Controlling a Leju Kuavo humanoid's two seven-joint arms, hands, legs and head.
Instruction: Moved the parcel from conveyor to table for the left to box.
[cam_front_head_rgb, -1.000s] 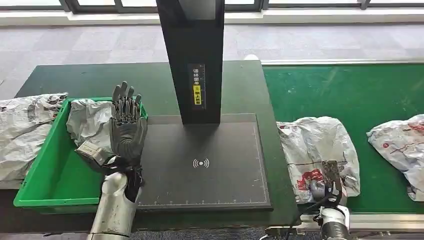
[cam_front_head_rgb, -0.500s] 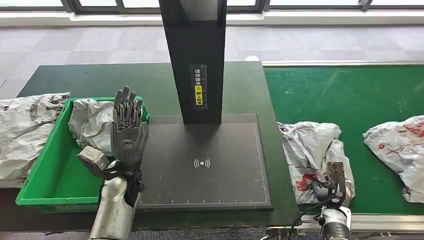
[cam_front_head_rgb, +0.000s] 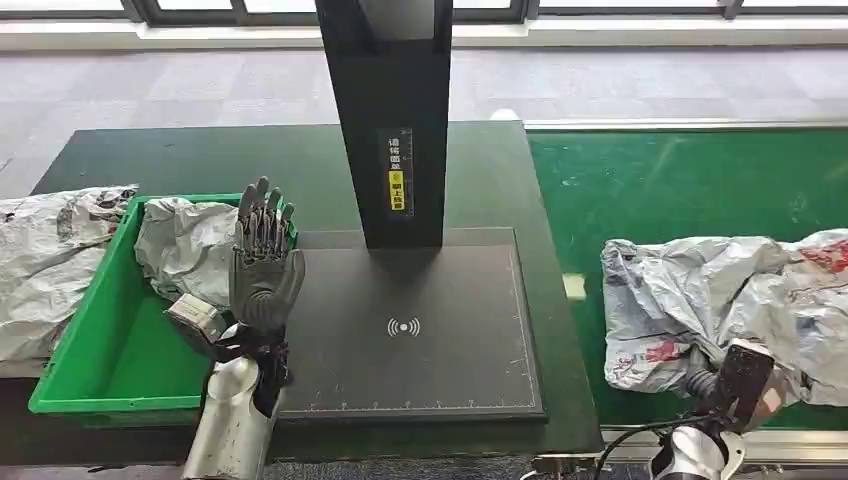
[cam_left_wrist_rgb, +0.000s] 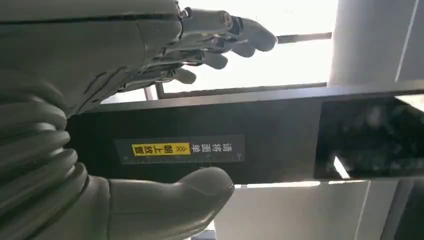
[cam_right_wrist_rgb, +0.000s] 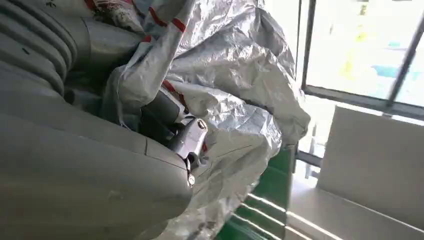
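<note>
— What are you seeing on the parcel?
— Crinkled, glossy silvery plastic film. Your belt looks like matt green felt, the tray smooth green plastic, the scanner plate matt black.

— Where do you see the crumpled silver plastic parcel?
— On your green conveyor belt, right of the dark flat scanner pad.
— And the green plastic bin?
— Left of that pad, with another crumpled silver bag inside.
</note>
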